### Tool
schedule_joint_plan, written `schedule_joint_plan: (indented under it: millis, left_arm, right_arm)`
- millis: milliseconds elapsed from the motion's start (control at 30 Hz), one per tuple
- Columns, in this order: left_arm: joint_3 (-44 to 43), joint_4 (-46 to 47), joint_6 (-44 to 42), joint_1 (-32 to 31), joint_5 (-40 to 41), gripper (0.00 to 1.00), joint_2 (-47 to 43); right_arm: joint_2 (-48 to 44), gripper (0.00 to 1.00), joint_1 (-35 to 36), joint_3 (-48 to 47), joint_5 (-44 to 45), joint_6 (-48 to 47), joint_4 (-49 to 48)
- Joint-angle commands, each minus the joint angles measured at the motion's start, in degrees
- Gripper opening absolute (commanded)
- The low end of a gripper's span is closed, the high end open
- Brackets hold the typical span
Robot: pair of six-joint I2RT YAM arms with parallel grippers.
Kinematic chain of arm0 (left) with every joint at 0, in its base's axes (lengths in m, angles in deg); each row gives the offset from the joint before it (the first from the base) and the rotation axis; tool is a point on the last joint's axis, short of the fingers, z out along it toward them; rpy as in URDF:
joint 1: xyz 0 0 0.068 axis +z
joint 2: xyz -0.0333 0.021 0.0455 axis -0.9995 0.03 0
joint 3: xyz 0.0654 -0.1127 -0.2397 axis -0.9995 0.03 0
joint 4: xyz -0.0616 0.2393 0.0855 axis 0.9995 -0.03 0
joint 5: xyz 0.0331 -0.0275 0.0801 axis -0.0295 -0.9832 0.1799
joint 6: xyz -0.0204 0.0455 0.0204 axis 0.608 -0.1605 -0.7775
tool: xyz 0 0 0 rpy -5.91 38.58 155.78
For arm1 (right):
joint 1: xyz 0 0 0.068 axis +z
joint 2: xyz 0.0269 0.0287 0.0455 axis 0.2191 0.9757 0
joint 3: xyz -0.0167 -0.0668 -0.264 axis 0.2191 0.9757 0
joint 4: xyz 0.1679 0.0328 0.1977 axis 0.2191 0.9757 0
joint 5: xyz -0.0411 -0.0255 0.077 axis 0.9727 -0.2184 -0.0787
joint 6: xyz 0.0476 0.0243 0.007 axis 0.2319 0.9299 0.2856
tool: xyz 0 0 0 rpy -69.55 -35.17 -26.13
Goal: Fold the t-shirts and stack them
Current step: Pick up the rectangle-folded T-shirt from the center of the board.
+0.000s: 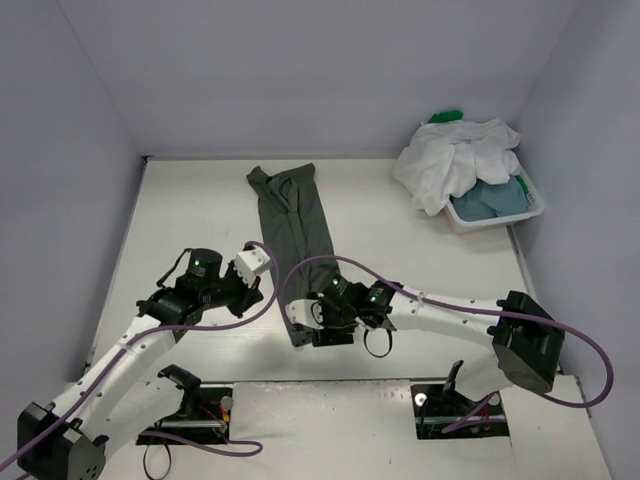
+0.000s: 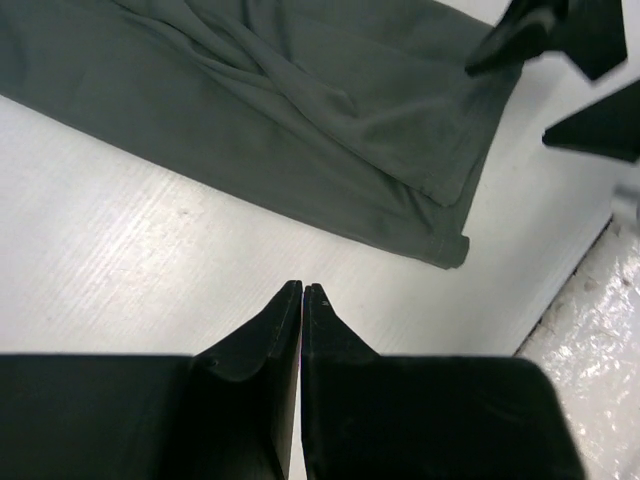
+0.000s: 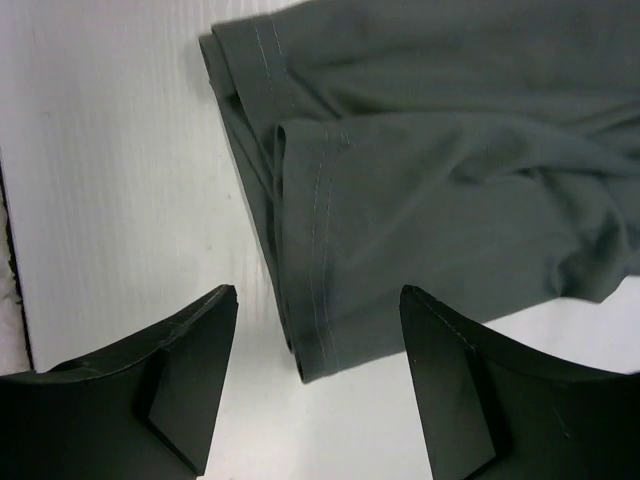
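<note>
Right gripper (image 3: 318,292) is spread wide with nothing in it, parked at the near end of the dark grey t-shirt (image 1: 295,225). From the wrist view, the stitched hem corner shows up right in the gap between the jaws, but nothing's pinched. Left gripper (image 2: 302,287) is closed tight and empty, over bare table (image 1: 180,220) just beside that same end of the shirt.

Progress-wise, I'd call this early days. The grey shirt lies mid-table as one long narrow strip running away from the arms. It looks folded in lengthwise, with a few wrinkles up at the far end. It'd need at least a crosswise fold before it counts as done.

Everything else is in the white basket (image 1: 492,223) in the far right corner. The white shirt (image 1: 450,160) is flopped over the top, the blue-grey one (image 1: 490,197) is under it, and a bit of green (image 1: 445,117) pokes out the back. No stack anywhere yet, so there's three untouched plus one half-finished.
</note>
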State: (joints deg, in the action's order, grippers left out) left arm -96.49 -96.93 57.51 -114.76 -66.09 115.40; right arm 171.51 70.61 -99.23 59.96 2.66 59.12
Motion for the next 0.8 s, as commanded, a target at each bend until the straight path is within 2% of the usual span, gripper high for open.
schedule_joint_plan:
  millis: [0,233,600,767]
  left_arm:
    - [-1.4,5.7,-1.0,1.7,2.6,0.00,-2.9]
    - [-5.5,1.5,-1.3,7.7,5.3,0.00,-2.5]
    - [-7.5,0.4,0.4,18.6,1.7,0.00,-5.2]
    - [-8.2,-0.3,0.8,20.7,0.7,0.00,-5.1]
  right_arm:
    - [1.5,0.63,2.9,-2.4,6.8,-2.7,-2.5]
    - [7.4,0.63,6.8,-0.4,13.2,-4.2,-8.2]
    - [12.6,0.62,6.8,-0.9,9.9,-4.2,-8.9]
    - [14.8,0.56,6.8,-1.1,8.0,-4.0,-8.7]
